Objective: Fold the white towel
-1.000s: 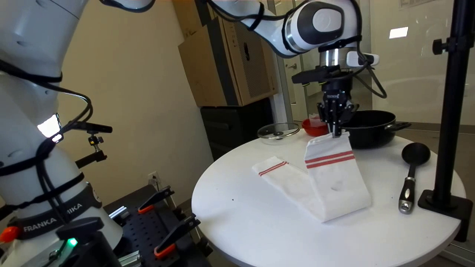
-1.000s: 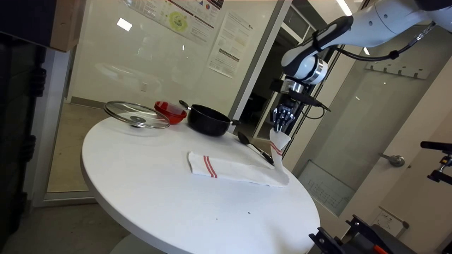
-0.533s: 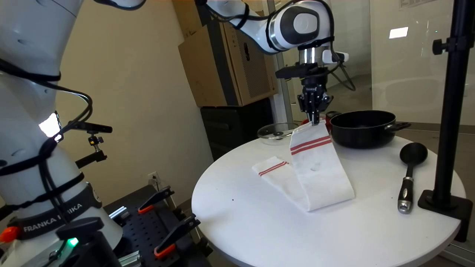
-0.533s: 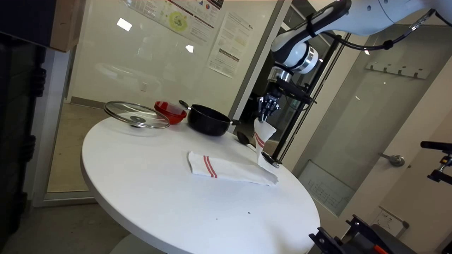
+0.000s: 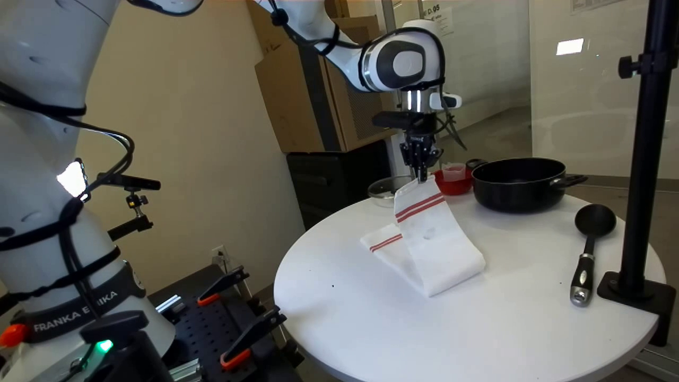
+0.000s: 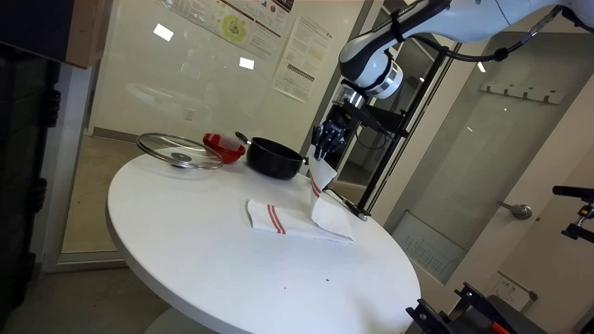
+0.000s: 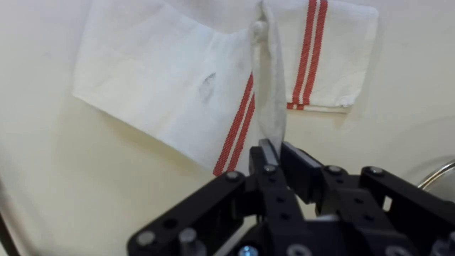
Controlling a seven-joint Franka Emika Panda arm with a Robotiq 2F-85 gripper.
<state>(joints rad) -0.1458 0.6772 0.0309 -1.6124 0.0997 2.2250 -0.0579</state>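
The step in hand looks to be the crosswise fold of the white towel (image 5: 440, 244). Part of it lies flat on the round bench (image 5: 339, 329), one striped end down, and the opposite striped end hangs in the air from the tool (image 7: 277, 151). The tool's fingers are pressed nearly together, only cloth between them, gripping that end at a bunched spot on its edge. In the wrist view a second layer shows along the side of the flat end, so the strip is probably already doubled lengthwise.

The upper layer runs at a slant to the lower one. The next move, as I judge it, calls for bringing the raised end over the flat end, turning it into line so the red stripes match, lowering it until cloth meets cloth, then parting the fingers. Letting go too soon would likely leave a crooked fold.

As for writing, the robot's base (image 5: 69, 318) reads FRANKA on its dark band, then a partly covered word, likely EMIKA. A small sign (image 5: 444, 22) seems to carry "D.05", though it is hard to be sure. The poster (image 6: 236, 28) and paper notice (image 6: 304, 58) have print too small to read, as does the small whiteboard (image 6: 510, 292). No label can be made out on the pan (image 5: 520, 185), the bowl (image 5: 453, 187) or the ladle (image 5: 584, 273).
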